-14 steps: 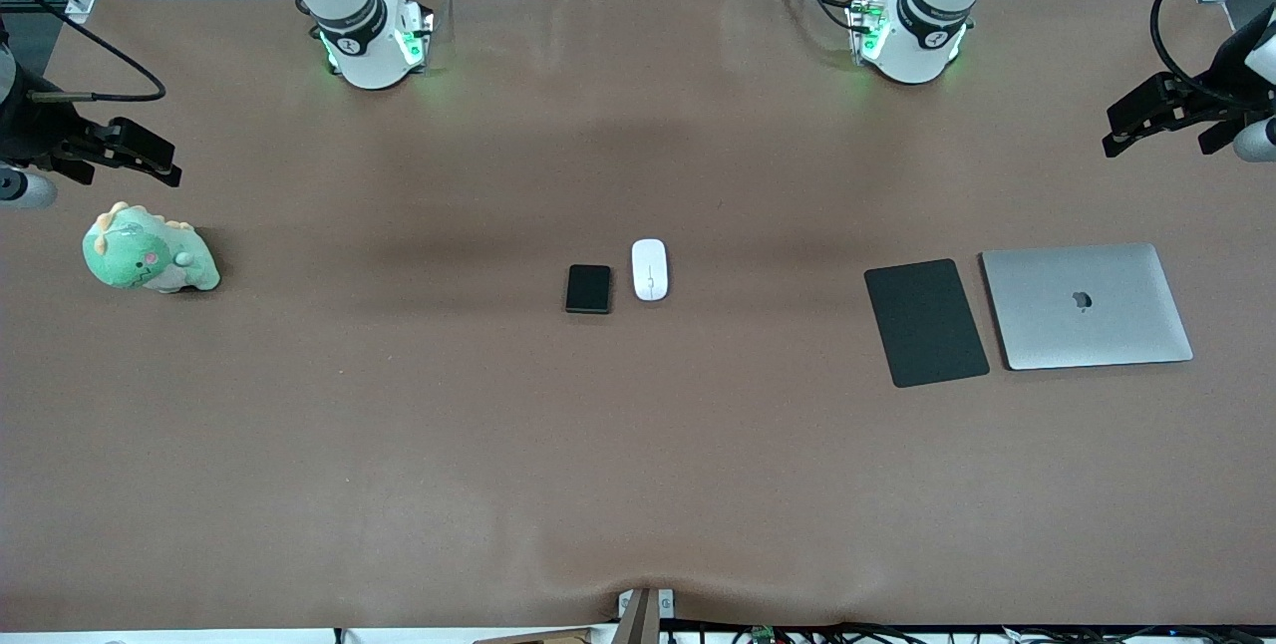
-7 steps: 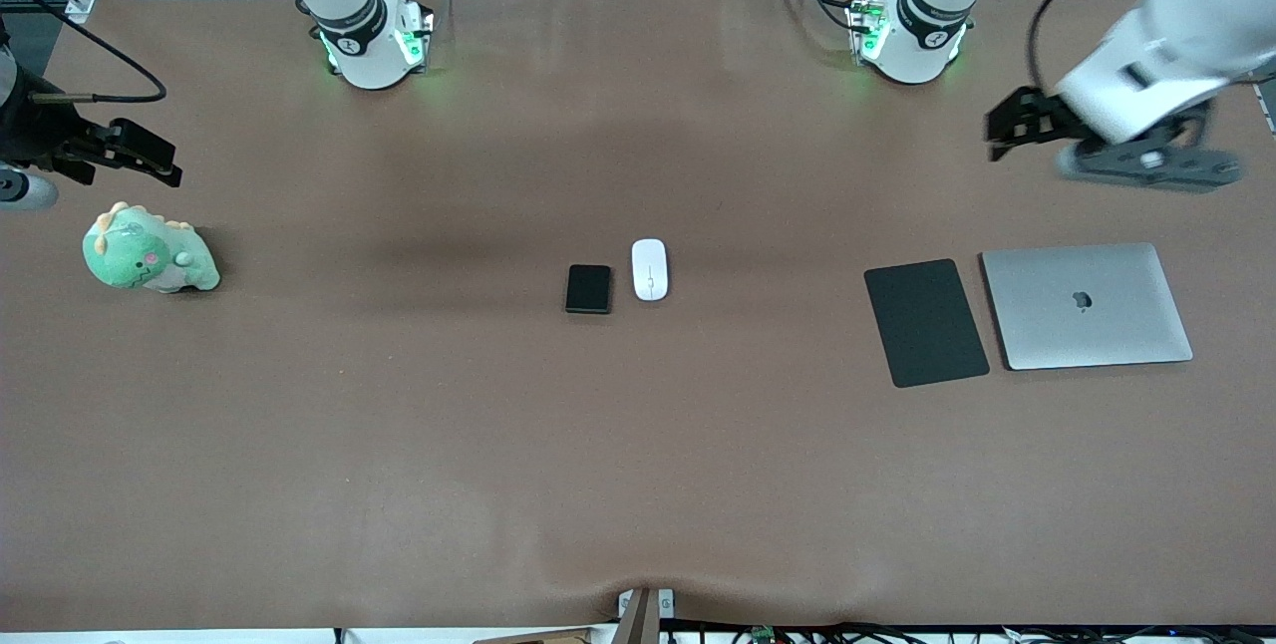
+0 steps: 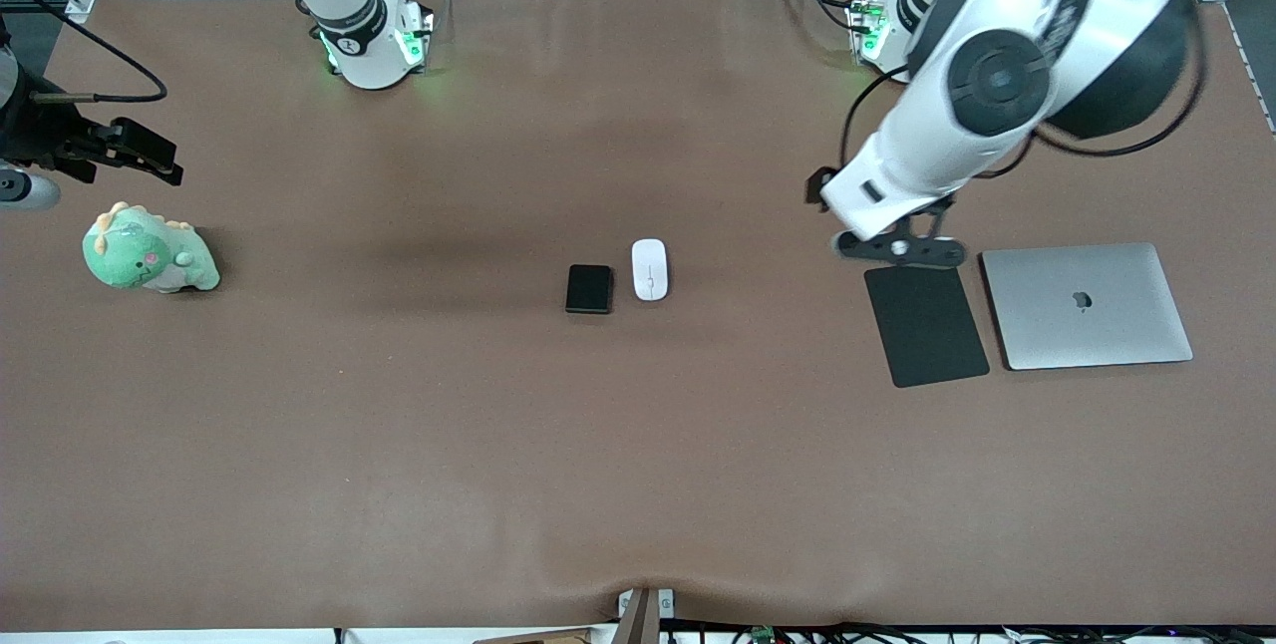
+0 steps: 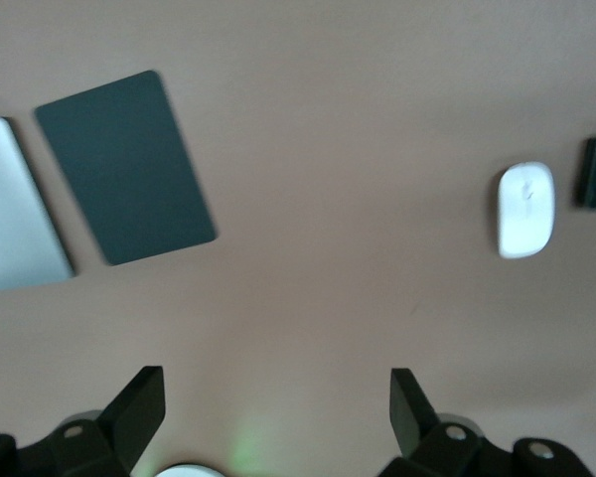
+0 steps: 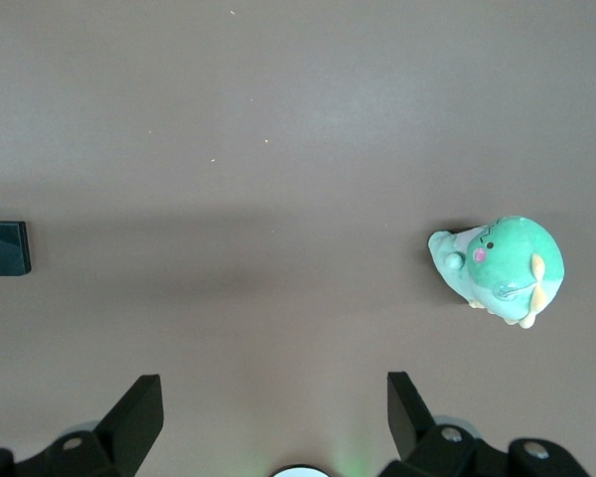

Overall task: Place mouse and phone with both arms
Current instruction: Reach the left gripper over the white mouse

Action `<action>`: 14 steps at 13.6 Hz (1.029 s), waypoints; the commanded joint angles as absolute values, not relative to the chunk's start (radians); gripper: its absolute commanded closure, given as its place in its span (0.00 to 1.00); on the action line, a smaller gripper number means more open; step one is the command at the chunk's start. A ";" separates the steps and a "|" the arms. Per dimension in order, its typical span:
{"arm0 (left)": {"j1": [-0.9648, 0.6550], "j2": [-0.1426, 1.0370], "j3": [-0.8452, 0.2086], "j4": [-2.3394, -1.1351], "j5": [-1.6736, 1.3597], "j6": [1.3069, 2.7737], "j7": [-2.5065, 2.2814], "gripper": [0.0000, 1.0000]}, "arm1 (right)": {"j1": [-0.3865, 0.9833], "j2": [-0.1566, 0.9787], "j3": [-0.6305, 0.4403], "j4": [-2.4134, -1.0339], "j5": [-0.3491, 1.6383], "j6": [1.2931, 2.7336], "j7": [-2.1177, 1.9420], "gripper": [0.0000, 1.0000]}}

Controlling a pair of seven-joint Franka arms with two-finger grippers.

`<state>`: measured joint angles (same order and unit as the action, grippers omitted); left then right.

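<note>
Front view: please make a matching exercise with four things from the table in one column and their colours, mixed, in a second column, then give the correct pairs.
Things:
1. mouse
2. phone
3. laptop
4. dinosaur plush toy

Colours:
A. silver
B. green
C. white
D. black

Pairs: 1-C, 2-D, 3-A, 4-B
</note>
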<state>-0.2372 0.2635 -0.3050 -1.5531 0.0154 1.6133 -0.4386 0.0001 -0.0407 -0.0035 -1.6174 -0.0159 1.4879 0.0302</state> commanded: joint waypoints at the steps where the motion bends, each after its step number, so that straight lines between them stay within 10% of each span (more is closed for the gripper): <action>1: -0.308 0.346 -0.304 -1.525 0.011 1.714 -0.573 0.00 | 0.003 -0.038 -0.005 -1.611 -0.015 1.477 0.025 0.00; 14: -0.537 0.655 -0.301 -1.528 0.054 2.100 -0.836 0.00 | 0.003 -0.038 -0.005 -1.611 -0.015 1.474 0.025 0.00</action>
